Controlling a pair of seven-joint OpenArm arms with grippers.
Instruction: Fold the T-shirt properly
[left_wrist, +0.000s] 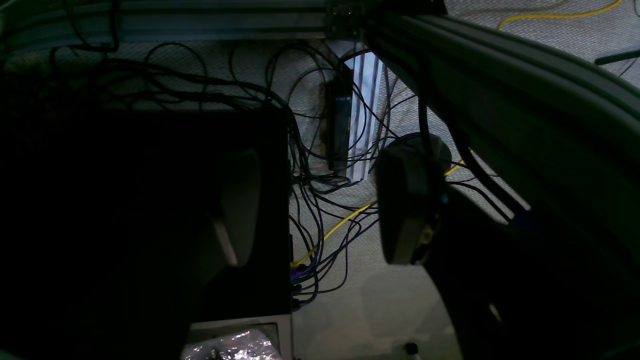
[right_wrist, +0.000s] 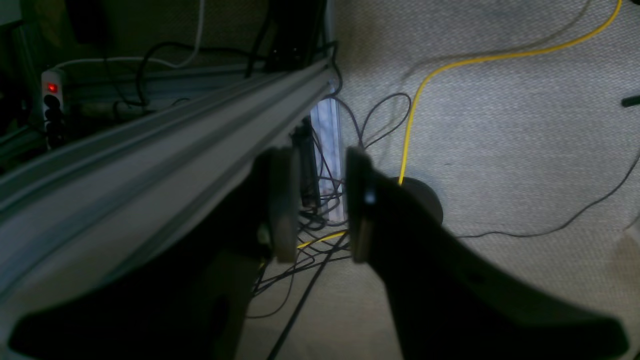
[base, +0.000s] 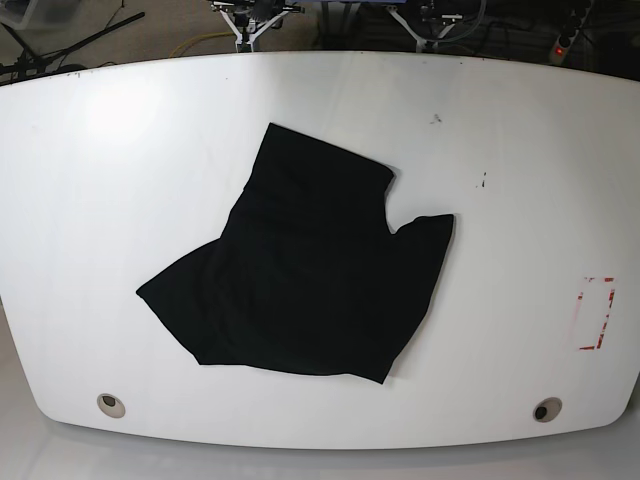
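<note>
- Here, in the base view, we see one black T-shirt (base: 300, 275) lying mostly flat and unfolded on a white table (base: 520, 150), roughly at its middle, with one sleeve poking out toward the view's right
- We see no print or lettering on the shirt from this side; it shows plain black cloth
- Only the base view shows the shirt and the tabletop; neither arm reaches over the table there, and neither wrist view shows the shirt
- On the table we count two round holes near the front edge, one at left (base: 111, 403) and one at right (base: 546, 409), and one rectangle outlined in red tape (base: 596, 313) near the right edge
- The left wrist view is dark: the left gripper (left_wrist: 320, 210) hangs over carpet and a tangle of black cables (left_wrist: 320, 190), its jaws standing half open with nothing between them
- The right wrist view shows the right gripper (right_wrist: 320, 210) beside an aluminium rail (right_wrist: 150, 150), its jaws parted by a narrow gap and holding nothing
- Both wrist views show one yellow cable (right_wrist: 450, 65) on the carpet; only the right wrist view shows a power strip (right_wrist: 52, 107) with one red light
- We find no readable writing in any view
</note>
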